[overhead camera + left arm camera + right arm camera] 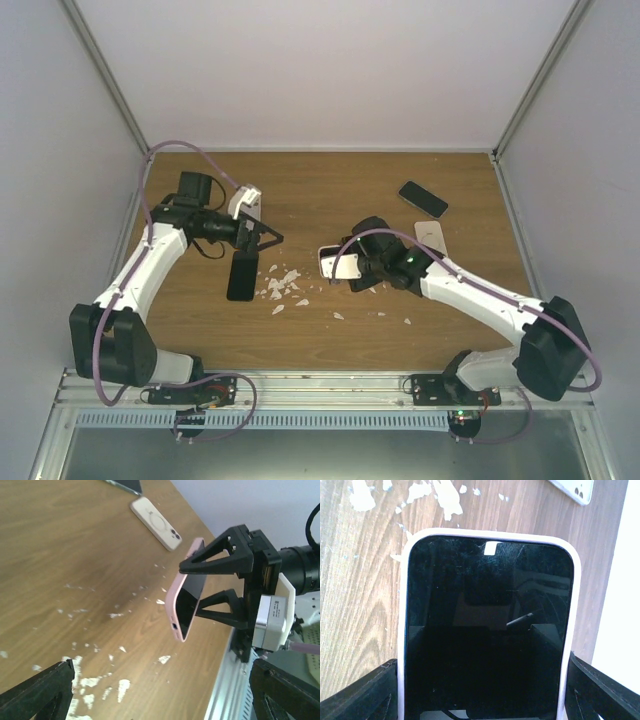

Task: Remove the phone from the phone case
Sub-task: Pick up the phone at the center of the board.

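Pale pink plastic rims the phone case [175, 611], and you can see the phone [487, 630] seated fully inside it, its black glass glossy and full of reflections. Your right gripper [343, 266] is clamped on the case's long edges and holds it tilted, clear of the wooden table [330, 190], near the middle and just beside a scatter of white flecks [280, 288]. Your left gripper [160, 680] is spread wide with nothing between its fingers. The phone's lower end is cut off by the edge of the right wrist view, and from overhead the gripper covers most of it. The dark flat slab [241, 276] next to the left gripper looks to be another phone.
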Available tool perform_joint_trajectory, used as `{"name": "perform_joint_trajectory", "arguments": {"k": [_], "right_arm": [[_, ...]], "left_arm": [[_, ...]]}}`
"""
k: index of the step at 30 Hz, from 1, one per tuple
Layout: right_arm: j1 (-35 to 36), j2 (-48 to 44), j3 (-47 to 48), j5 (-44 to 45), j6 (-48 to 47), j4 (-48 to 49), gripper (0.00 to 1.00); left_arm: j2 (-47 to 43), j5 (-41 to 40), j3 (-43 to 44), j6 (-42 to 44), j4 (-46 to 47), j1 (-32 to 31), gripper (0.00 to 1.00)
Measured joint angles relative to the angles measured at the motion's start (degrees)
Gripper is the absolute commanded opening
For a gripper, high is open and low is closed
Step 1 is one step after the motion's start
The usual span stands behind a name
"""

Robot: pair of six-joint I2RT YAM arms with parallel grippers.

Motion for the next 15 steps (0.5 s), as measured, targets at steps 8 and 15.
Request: {"name": "perform_joint_trajectory", "arguments": {"k": [8,15], "right_arm": [[8.2,-1.6,0.8,2.7,-6.4,0.1,0.58],[11.8,-1.8,2.8,3.5,-8.4,-0.7,0.57]], "left_arm": [[0.0,3.2,-4.1,-1.7,1.4,-4.5,0.85],[-0.2,1.1,-4.7,-1.0,1.7,-10.8,0.79]]}}
